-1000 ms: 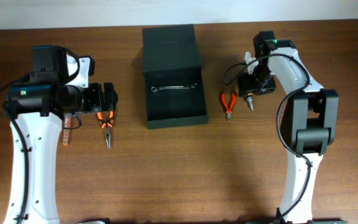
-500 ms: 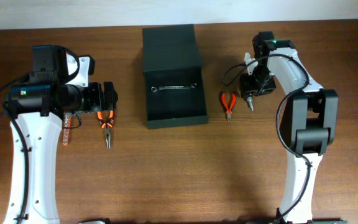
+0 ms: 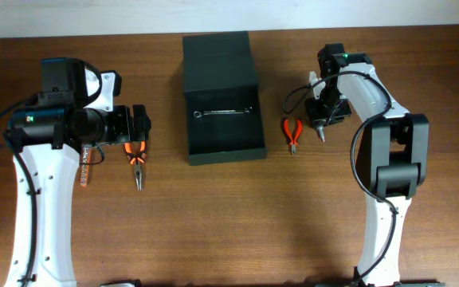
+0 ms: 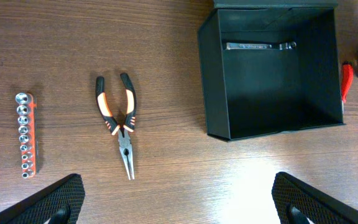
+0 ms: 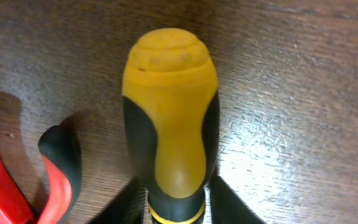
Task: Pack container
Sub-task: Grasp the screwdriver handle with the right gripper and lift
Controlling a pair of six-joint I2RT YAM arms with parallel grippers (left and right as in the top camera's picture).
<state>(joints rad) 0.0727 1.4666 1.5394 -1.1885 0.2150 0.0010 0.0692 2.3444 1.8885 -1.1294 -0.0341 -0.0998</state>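
Observation:
The container point(image 3: 223, 139) is a dark box standing open, lid flap point(image 3: 216, 57) folded back, with a silver wrench point(image 3: 223, 112) inside; it also shows in the left wrist view point(image 4: 272, 118). My right gripper point(image 3: 322, 119) is closed around the yellow-and-black screwdriver handle point(image 5: 169, 118), which lies on the table, fingers pressing both sides point(image 5: 173, 208). Red pliers point(image 3: 292, 134) lie just left of it. My left gripper point(image 3: 139, 126) is open and empty point(image 4: 182, 205), above the orange-and-black long-nose pliers point(image 4: 122, 124).
A red rail of sockets point(image 4: 27, 134) lies left of the long-nose pliers, under my left arm in the overhead view point(image 3: 84, 169). The red pliers handle point(image 5: 48, 174) lies close beside the screwdriver. Bare wooden table point(image 3: 229, 223) lies in front of the box.
My right wrist has shifted slightly left at the screwdriver. The left arm and the tools on the table have not moved.

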